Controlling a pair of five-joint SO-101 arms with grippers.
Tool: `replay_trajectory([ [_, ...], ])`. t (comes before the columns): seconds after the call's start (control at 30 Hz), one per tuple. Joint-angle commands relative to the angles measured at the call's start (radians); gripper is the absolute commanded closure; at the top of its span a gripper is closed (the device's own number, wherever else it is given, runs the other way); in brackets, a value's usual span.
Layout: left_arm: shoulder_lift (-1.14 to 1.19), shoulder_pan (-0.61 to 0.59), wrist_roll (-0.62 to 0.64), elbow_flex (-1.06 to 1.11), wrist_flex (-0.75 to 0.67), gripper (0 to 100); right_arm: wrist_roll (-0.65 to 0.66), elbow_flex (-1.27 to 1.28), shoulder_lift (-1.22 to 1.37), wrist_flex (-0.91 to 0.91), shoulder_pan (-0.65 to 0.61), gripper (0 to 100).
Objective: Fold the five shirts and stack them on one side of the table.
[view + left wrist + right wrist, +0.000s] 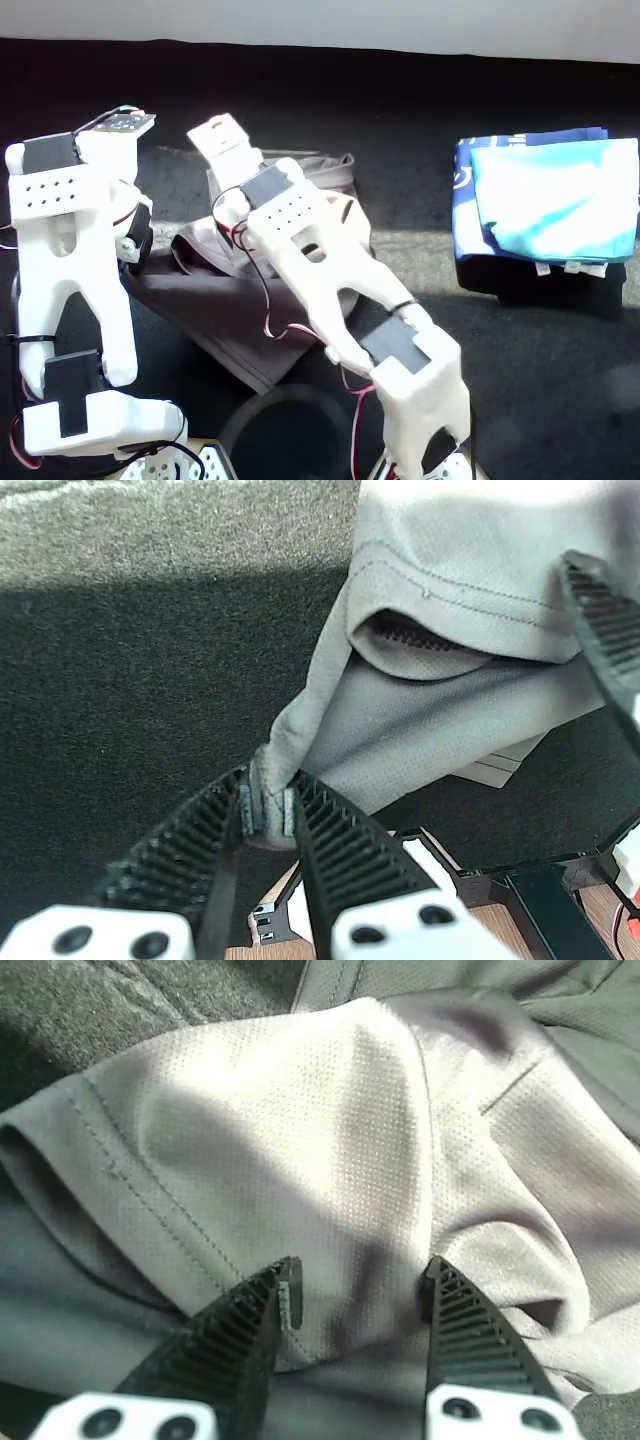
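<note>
Overhead, two wrist close-ups, shared shirt (205,300)

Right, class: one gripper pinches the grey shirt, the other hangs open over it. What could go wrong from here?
1. The left gripper is shut on only a small bunch of the shirt at its edge, so the cloth may slip out when pulled.
2. The right gripper is open over rumpled, layered cloth; closing there might catch several layers and spoil the fold.
</note>
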Motion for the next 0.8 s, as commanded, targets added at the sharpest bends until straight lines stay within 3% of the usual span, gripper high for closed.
replay_trajectory([
  [0.0, -0.048, -0.015, -0.005, -0.007, 0.009, 99, -0.003, -0.093, 0.059, -0.008, -0.001, 79.9],
  [0.1, -0.051, -0.015, -0.005, -0.007, 0.009, 99, -0.002, -0.156, 0.105, -0.008, 0.031, 83.3],
  [0.2, -0.058, -0.016, -0.005, -0.012, 0.009, 99, -0.002, -0.237, 0.12, -0.008, 0.097, 99.5],
  [0.53, -0.047, -0.137, -0.005, -0.321, -0.008, 99, -0.002, -0.565, 0.117, 0.067, 0.341, 99.1],
  [0.77, -0.047, -0.14, -0.005, -0.599, -0.048, 99, -0.002, -0.912, 0.117, 0.2, 0.378, 99.1],
])
